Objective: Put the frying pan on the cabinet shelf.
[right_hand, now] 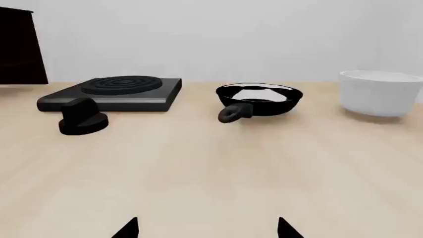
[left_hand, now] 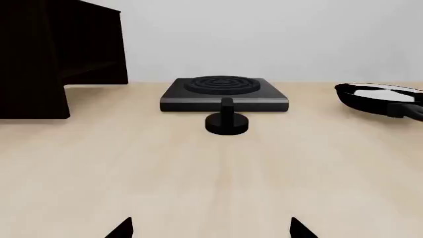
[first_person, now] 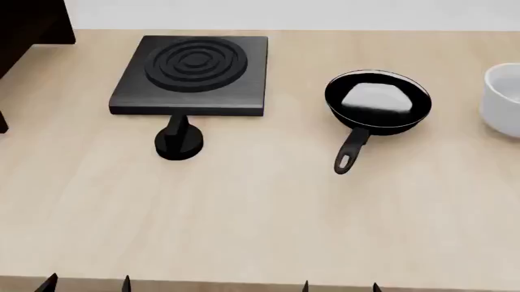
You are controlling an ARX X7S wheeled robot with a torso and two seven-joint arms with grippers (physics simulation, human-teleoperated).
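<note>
The frying pan [first_person: 378,103] sits on the wooden table right of centre, black with a glossy grey inside, its looped handle [first_person: 349,155] pointing toward me. It also shows in the right wrist view [right_hand: 259,99] and at the edge of the left wrist view [left_hand: 380,97]. The dark cabinet [left_hand: 56,54] stands at the far left, its shelf [left_hand: 92,74] a dim board inside; only its corner [first_person: 33,24] shows in the head view. My left gripper [first_person: 87,283] and right gripper [first_person: 341,286] are both open and empty at the table's near edge, far from the pan.
A square black burner plate [first_person: 193,73] with concentric rings lies left of the pan, with a black knob [first_person: 179,143] in front of it. A white bowl [first_person: 503,100] stands at the right edge. The table [first_person: 260,219] is light wood.
</note>
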